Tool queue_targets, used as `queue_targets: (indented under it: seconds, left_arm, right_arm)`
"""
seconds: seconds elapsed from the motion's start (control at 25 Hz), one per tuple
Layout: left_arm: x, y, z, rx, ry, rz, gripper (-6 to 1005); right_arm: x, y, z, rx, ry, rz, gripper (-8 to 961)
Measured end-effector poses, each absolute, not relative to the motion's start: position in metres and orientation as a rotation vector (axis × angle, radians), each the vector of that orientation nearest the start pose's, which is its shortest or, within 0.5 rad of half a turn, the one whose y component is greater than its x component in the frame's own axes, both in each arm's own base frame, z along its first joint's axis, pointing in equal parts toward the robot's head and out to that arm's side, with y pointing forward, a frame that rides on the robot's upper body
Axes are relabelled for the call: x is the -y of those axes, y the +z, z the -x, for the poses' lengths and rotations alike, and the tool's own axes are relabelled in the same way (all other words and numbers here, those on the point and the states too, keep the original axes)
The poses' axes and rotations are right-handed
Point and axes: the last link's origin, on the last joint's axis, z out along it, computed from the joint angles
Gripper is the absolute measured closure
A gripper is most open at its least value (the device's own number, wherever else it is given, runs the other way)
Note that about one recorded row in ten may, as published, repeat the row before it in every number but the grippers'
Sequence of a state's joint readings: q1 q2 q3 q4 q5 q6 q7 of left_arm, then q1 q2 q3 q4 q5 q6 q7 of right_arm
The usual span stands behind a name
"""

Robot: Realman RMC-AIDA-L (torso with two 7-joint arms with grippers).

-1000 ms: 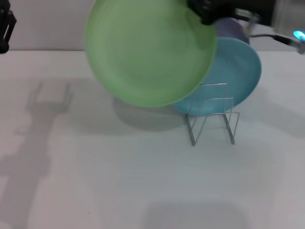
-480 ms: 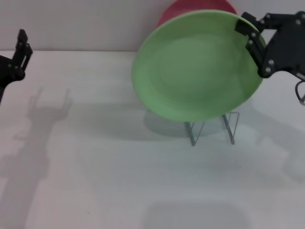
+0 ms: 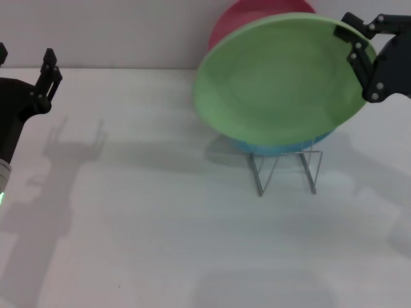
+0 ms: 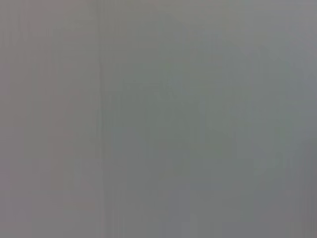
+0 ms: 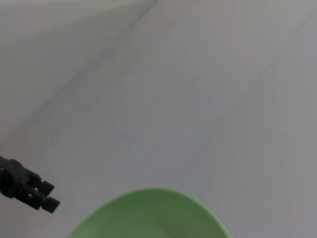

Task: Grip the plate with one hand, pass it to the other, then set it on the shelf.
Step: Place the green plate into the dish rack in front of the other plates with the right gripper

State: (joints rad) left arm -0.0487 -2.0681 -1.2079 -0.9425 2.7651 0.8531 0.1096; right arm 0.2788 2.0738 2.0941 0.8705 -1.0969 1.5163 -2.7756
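My right gripper (image 3: 358,46) holds the light-green plate (image 3: 279,86) in the air, shut on its right rim. The plate is tilted, face toward me, and hangs just above and in front of the silver wire shelf (image 3: 286,170), hiding the shelf's upper loops. The right wrist view shows the plate's edge (image 5: 148,215) and, farther off, the left gripper (image 5: 27,191). In the head view my left gripper (image 3: 26,61) stands at the far left, fingers up and open, holding nothing. The left wrist view is plain grey.
A turquoise plate (image 3: 270,146) peeks out under the green plate, resting in the shelf. A red plate (image 3: 244,16) shows behind the green plate's top. The white table (image 3: 160,231) spreads in front and to the left.
The green plate has shifted to the right with the right gripper and now sits over the shelf. The left arm has come farther into view from the left.
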Motion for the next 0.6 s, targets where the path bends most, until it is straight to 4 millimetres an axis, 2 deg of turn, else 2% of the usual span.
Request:
queue_targets:
  seconds: [0.6]
  left_arm:
    - [-0.317,0.0,0.261,0.364,-0.73,1.598,247]
  right_arm:
    - [-0.318,0.072,-0.233,0.628,0.74,1.945,907]
